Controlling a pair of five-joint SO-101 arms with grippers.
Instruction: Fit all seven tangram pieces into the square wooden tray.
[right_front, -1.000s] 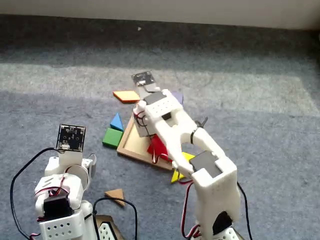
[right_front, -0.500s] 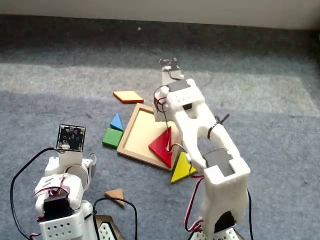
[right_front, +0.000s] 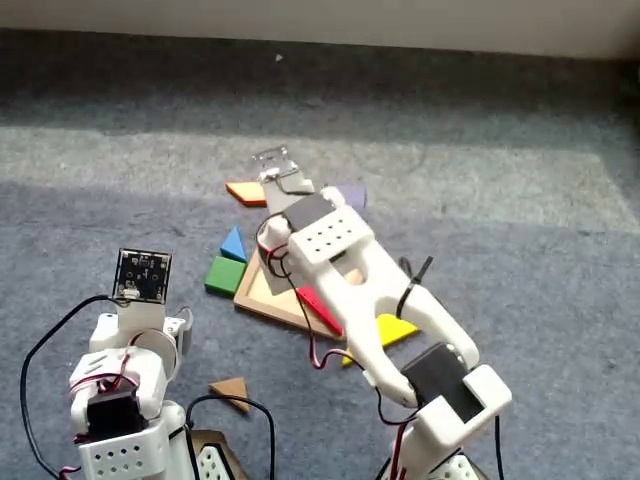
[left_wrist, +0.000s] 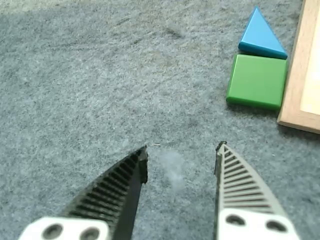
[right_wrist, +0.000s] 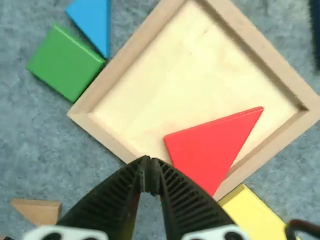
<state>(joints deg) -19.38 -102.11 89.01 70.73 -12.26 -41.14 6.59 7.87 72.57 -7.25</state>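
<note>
Our left tool (left_wrist: 182, 147) stands with its fingers apart over the grey, felt-like surface (left_wrist: 75, 75). The green square (left_wrist: 257, 81) and blue triangle (left_wrist: 261, 35) lie far-right of it, close together, the square just beside the wooden tray (left_wrist: 291, 100). We judge this arm the nearer for both. In the tray, the flat red triangle (right_wrist: 212, 145) lies with one corner towards the near corner. Our right tool (right_wrist: 150, 165), fingers together and empty, hangs above the near rim. The yellow triangle (right_wrist: 252, 212) lies just outside.
</note>
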